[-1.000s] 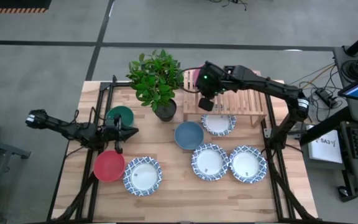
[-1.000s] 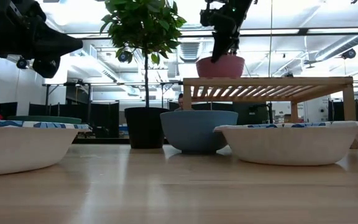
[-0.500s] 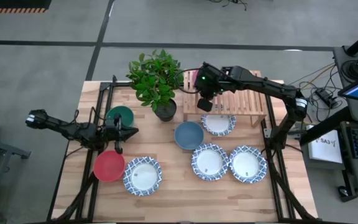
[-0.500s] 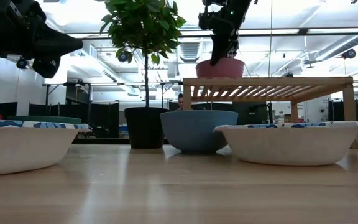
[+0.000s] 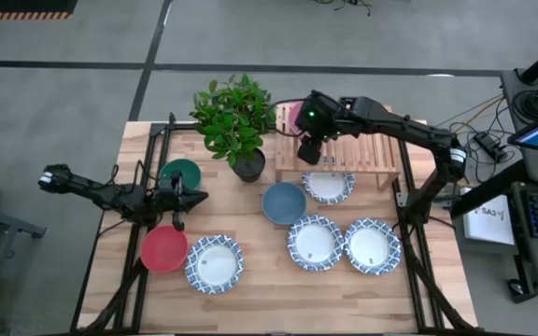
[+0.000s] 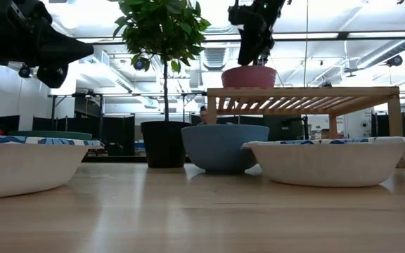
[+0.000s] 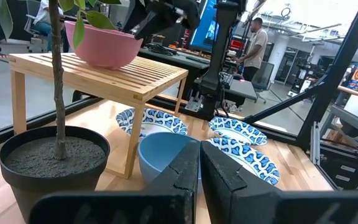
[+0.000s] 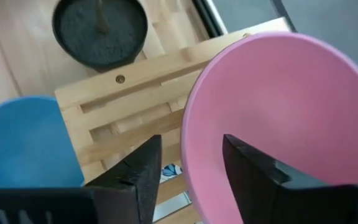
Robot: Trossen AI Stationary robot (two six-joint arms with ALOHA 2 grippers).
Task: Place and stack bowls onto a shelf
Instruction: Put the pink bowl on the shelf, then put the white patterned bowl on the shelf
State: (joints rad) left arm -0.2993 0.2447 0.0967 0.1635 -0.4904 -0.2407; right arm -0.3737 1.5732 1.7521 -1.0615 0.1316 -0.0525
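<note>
We have the pink bowl [image 6: 249, 76] set on the shelf [image 5: 362, 149] near its plant-side end, and our right gripper [image 8: 188, 163] hovers just above its rim with the fingers spread apart, holding nothing; the bowl sits on the slats by its own weight. We judge the first placement done and the release in hand. Our left gripper [image 7: 199, 177] waits over the desk [image 5: 260, 289] between the green bowl [image 5: 180, 173] and the red bowl [image 5: 163, 248], fingers pressed together and empty. Next we would lift the right arm clear of the rim without nudging it, then fetch another bowl, perhaps the blue bowl [image 5: 284, 203] beside the shelf.
</note>
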